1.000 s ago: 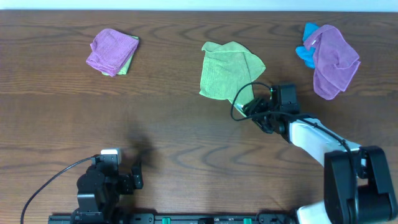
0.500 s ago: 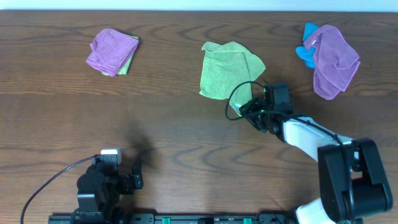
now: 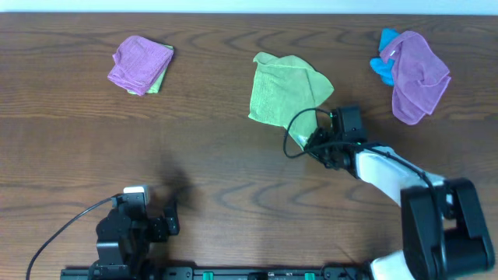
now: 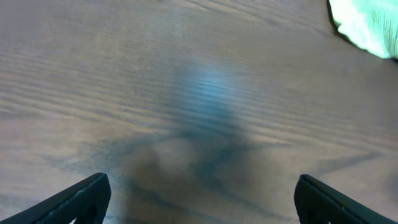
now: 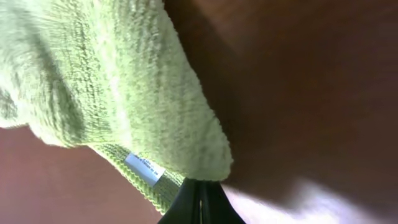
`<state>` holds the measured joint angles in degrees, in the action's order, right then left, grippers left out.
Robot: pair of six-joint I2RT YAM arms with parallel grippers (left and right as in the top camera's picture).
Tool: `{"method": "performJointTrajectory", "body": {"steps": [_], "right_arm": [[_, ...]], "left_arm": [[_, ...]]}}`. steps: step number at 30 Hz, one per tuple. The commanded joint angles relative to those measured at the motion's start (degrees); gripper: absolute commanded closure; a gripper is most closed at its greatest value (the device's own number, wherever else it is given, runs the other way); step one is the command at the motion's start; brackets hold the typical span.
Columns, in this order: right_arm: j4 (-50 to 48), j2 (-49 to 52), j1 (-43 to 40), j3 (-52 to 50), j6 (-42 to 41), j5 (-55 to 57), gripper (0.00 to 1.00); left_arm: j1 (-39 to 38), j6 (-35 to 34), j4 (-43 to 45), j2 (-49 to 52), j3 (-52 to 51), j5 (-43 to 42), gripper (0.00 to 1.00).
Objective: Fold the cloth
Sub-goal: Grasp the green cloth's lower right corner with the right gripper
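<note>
The lime-green cloth (image 3: 282,89) lies rumpled and partly folded over itself at the middle back of the table. My right gripper (image 3: 309,140) is at its near right corner, low on the table. In the right wrist view the two fingers (image 5: 200,202) are pressed together, pinching the cloth's hem (image 5: 163,186) beside a small white label (image 5: 144,169). The cloth (image 5: 106,81) fills the upper left of that view. My left gripper (image 3: 170,221) rests at the front left, far from the cloth. It stands open (image 4: 202,208) over bare wood with nothing between its fingers.
A purple cloth (image 3: 138,62) lies on a green one at the back left. Another purple cloth (image 3: 420,74) covers a small blue cloth (image 3: 382,61) at the back right. A black cable (image 3: 299,124) loops by the right gripper. A pale green edge (image 4: 367,25) shows top right in the left wrist view.
My right gripper has gone from open to shut on the cloth's near right corner, edging slightly toward the front. The cloth's near edge shifted a little. The left arm has not moved.
</note>
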<state>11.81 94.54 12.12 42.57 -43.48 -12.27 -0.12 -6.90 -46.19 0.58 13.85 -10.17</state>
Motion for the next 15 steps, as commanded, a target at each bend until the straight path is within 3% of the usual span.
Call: {"method": "performJointTrajectory", "body": {"steps": [1, 6, 15], "right_arm": [[3.28, -7.21, -0.46, 0.76, 7.41, 5.70, 0.99], [8.74, -15.82, -0.46, 2.71, 15.39, 9.40, 0.99], [18.84, -18.29, 0.98, 5.75, 32.85, 14.56, 0.99]], "left_arm": [[0.09, -6.93, 0.17, -0.37, -0.57, -0.44, 0.05], [0.09, -17.55, 0.17, -0.37, -0.57, -4.44, 0.05], [0.09, -27.02, 0.20, -0.37, -0.57, -15.02, 0.05]]}}
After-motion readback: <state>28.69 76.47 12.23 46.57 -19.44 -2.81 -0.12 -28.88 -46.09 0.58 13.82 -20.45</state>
